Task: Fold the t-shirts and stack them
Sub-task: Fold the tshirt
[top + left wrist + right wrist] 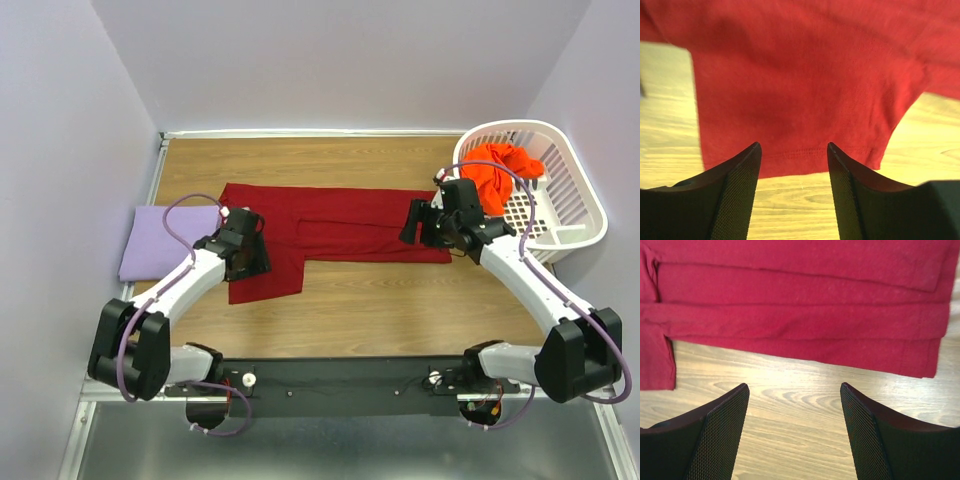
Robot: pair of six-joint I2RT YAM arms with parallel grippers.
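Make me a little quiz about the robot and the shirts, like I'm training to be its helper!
1. Fill in: the left pincer and the right pincer, both near the dark red t-shirt, are ____.
2. True or false: the orange t-shirt sits in the white basket.
3. Which shirt lies farthest left? A the dark red t-shirt, B the lavender t-shirt, C the orange t-shirt.
Key: 1 open; 2 true; 3 B.

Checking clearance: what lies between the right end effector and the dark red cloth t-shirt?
Only bare wooden tabletop separates the right end effector from the dark red cloth t-shirt, per the right wrist view.
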